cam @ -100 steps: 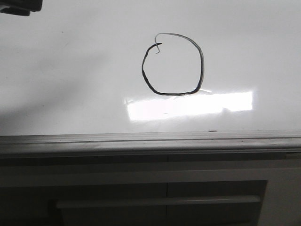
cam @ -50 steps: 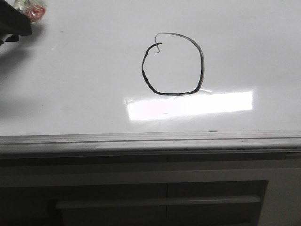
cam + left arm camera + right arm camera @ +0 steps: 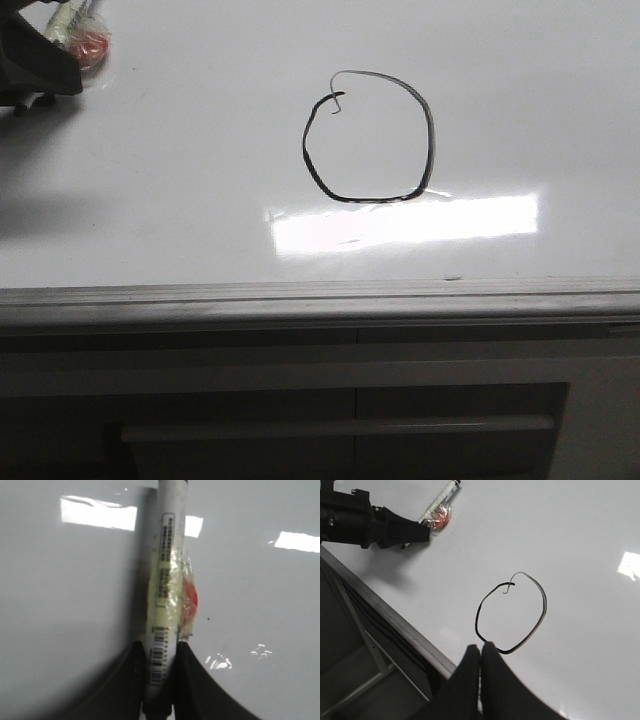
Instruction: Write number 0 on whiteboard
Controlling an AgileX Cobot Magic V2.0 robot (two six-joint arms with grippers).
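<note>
left end effector (image 3: 159,652) low over the whiteboard (image 3: 180,180), clenched on marker (image 3: 167,580); right end effector (image 3: 480,655) clenched empty.

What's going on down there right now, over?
Left end effector shut on marker, off at the whiteboard's far left. Right end effector shut, empty. Number 0 drawn, loop closed. Nothing in the way.

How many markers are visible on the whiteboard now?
1. The marker is held in the left gripper at the whiteboard's far left corner, well left of the number 0. None else shows.
</note>
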